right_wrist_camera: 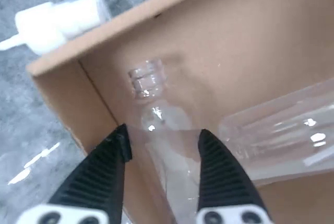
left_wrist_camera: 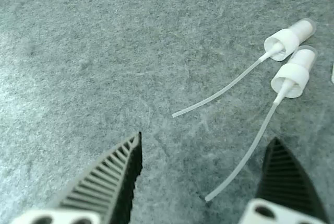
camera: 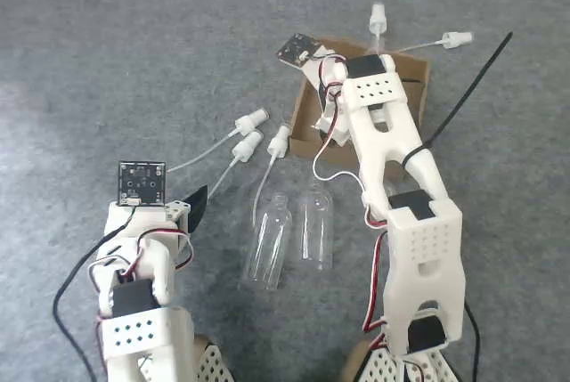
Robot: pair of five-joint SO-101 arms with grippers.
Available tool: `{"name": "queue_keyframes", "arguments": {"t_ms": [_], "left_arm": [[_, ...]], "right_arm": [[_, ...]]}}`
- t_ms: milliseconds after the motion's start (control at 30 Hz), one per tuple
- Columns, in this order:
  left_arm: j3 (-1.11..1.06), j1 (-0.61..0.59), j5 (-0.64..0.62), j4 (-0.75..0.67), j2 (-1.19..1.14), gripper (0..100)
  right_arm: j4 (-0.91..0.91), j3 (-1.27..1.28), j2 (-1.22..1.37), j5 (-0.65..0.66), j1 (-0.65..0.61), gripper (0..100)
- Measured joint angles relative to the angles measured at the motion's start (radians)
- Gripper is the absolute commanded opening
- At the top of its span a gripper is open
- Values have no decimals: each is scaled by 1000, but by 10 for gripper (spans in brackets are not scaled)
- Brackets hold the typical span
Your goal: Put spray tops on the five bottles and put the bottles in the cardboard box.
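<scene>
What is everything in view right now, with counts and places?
cardboard box: one, brown, at the far side, under the right arm
spray tops: five, white with clear tubes; three mid-carpet, two beyond the box
bottles: clear, no tops; two lying on the carpet between the arms, at least two more in the box
carpet: one, grey, under everything
left gripper: black fingers open, over bare carpet near the three tops
right gripper: over the box, holding a bottle

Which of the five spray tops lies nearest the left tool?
The spray top whose thin tube ends in the gap of the open left tool; the other four lie farther off.
</scene>
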State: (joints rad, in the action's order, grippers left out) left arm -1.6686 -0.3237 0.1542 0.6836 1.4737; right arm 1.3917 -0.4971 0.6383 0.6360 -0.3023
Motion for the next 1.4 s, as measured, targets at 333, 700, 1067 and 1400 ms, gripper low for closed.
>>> {"name": "queue_keyframes", "arguments": {"t_ms": [333,700,1067,1400], "left_arm": [[-8,0,0,0,0,343],[-8,0,0,0,0,343],[-8,0,0,-9,0,342],[-8,0,0,-12,0,342]], "right_arm": [[80,3,-216,-6,0,9],[249,3,-489,-186,89,9],[359,112,-577,-181,474,9],[17,657,-575,-157,493,11]]}}
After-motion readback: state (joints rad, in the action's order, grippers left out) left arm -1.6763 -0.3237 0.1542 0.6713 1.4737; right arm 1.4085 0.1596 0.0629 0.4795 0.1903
